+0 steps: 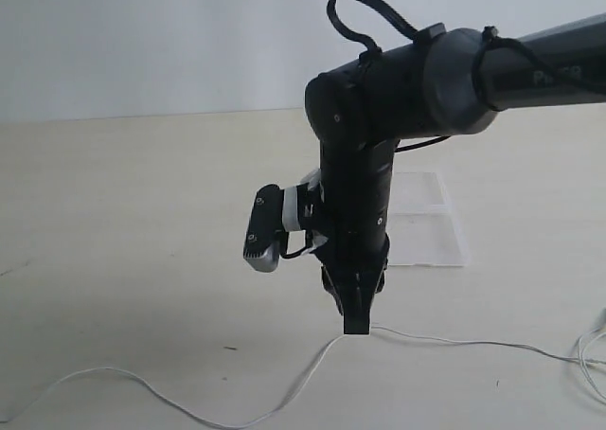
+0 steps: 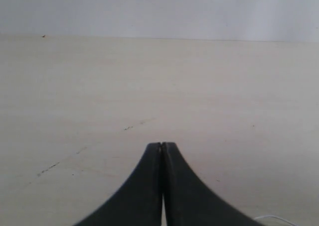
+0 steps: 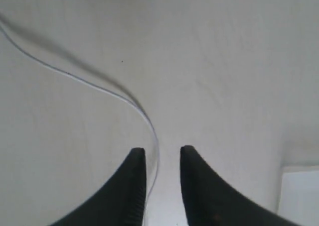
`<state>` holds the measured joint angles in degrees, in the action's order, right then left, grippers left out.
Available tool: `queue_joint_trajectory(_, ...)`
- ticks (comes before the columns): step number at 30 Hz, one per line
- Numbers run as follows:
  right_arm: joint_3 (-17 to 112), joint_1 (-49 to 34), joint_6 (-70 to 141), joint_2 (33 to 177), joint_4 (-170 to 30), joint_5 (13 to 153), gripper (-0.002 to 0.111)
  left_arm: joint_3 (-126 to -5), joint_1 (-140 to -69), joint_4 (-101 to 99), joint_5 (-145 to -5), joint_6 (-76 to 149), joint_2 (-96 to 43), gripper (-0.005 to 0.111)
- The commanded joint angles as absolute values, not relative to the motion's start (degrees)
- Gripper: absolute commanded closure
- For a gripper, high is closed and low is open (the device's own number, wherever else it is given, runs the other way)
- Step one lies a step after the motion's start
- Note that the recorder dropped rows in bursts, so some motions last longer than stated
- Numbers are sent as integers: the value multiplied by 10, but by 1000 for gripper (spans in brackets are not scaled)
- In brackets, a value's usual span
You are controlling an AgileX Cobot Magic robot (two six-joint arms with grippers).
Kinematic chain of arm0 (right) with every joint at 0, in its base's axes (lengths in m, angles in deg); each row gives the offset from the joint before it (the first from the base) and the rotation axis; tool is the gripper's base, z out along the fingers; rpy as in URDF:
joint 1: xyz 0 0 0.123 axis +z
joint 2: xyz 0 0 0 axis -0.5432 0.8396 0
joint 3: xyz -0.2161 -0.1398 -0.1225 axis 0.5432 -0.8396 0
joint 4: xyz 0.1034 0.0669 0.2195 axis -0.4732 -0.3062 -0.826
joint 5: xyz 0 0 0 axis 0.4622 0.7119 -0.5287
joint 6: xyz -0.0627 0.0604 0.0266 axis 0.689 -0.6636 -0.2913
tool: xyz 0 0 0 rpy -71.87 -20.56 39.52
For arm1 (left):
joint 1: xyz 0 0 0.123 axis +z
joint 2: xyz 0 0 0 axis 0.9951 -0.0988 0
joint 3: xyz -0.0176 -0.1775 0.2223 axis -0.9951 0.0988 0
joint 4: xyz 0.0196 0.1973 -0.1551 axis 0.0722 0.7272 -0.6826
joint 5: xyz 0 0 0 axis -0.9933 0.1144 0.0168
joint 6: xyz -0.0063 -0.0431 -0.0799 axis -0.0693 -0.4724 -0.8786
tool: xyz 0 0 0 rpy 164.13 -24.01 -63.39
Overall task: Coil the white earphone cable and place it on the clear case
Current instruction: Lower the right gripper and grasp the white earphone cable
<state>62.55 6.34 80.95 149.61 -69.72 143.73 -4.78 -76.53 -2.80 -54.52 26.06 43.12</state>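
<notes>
Pale matte table (image 1: 114,259) met a plain light wall. The white earphone cable (image 1: 454,340) lay loose and uncoiled along the near part of the table. In the exterior view it ran in slack curves from the left edge, under the right arm (image 1: 355,212), and on toward the right edge. The clear case (image 1: 426,236) lay flat just behind that arm, with no cable on it.

The right jaws pointed down, partly open, with the cable passing between them ungripped. The left jaws were fully closed on nothing, over bare table.

Assessment: the cable looked very light, limp and thin. It would likely slip between the pads and spring out of any loop. A hold mid-run, where the right jaws stood, seemed sound.

Lettering on the right arm's upper link was too blurred to read. No label was made out on the case.
</notes>
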Motion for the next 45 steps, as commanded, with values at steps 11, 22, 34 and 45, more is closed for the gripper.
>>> queue_joint_trajectory(11,629,64,838,1552,-697,1433,62,-46,-769,-30,-551,261,435,107)
queue_joint_trajectory(22,629,64,844,1590,-681,1416,63,-46,-769,-30,-551,261,435,107)
queue_joint_trajectory(34,629,64,839,1626,-683,1417,108,-46,-769,-30,-551,261,435,107)
queue_joint_trajectory(45,629,64,834,1506,-683,1418,108,-46,-769,-30,-551,261,435,107)
